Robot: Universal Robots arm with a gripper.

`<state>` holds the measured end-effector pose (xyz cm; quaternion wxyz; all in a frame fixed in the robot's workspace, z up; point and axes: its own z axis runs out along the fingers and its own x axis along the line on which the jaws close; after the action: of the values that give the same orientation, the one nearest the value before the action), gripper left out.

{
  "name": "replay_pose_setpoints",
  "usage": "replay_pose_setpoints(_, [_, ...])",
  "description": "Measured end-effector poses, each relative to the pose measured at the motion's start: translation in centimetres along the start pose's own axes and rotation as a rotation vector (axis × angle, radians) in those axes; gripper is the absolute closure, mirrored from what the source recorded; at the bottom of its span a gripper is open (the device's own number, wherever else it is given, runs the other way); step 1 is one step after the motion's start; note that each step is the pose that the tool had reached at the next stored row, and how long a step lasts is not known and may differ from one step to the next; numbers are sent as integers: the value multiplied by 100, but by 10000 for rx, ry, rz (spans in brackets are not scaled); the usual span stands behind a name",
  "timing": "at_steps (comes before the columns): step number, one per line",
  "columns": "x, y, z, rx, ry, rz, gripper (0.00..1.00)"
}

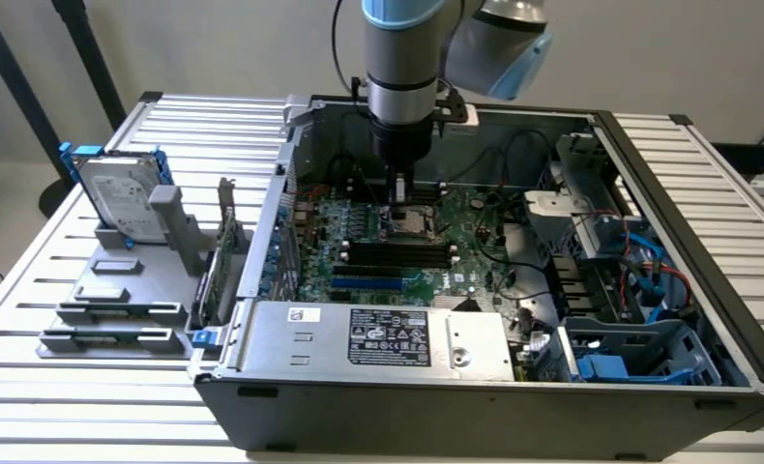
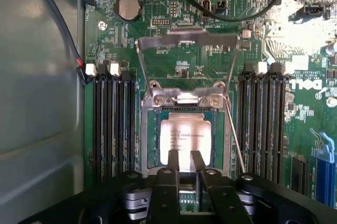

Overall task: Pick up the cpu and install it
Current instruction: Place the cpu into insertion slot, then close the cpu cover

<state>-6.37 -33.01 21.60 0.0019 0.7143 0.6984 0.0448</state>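
Observation:
The cpu [image 2: 185, 137], a small square chip with a shiny silver top, lies flat in the socket [image 2: 149, 145] on the green motherboard [image 2: 174, 8]. The socket's metal load plate [image 2: 185, 37] stands flipped up and its thin lever [image 2: 234, 139] is raised. My gripper [image 2: 185, 159] hangs just above the chip's near edge with its two fingers drawn close together and nothing between them. In the exterior view, the gripper [image 1: 399, 198] reaches down into the open computer case [image 1: 485, 387], right over the cpu [image 1: 415, 224].
Black memory slots [image 2: 111, 124] flank the socket on both sides. Black cables [image 2: 221, 13] loop over the board beyond it. Outside the case, at the exterior view's left, a hard drive [image 1: 122, 198] in a blue frame and grey plastic bars [image 1: 111, 338] stand on the slatted table [image 1: 46, 280].

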Motion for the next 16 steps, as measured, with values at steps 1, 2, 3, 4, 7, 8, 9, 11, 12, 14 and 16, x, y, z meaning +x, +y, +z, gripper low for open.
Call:
replay_pose_setpoints(1, [-6,-30,-7,1,12,1,82])
replay_pose_setpoints(2, [-12,-60,-14,5,24,3,88])
replay_pose_setpoints(3, [-19,-90,-20,9,34,4,88])
replay_pose_setpoints(4, [-26,-119,-27,15,43,4,89])
replay_pose_setpoints(7, [-47,-203,-47,38,69,7,89])
replay_pose_setpoints(8, [-52,-226,-56,48,78,9,89])
replay_pose_setpoints(9, [-55,-245,-67,59,85,10,89])
replay_pose_setpoints(11, [-57,-268,-88,76,94,12,89])
replay_pose_setpoints(12, [-56,-269,-91,76,95,12,89])
replay_pose_setpoints(14, [-56,-269,-90,76,100,12,89])
replay_pose_setpoints(16, [-56,-270,-91,78,118,13,89])
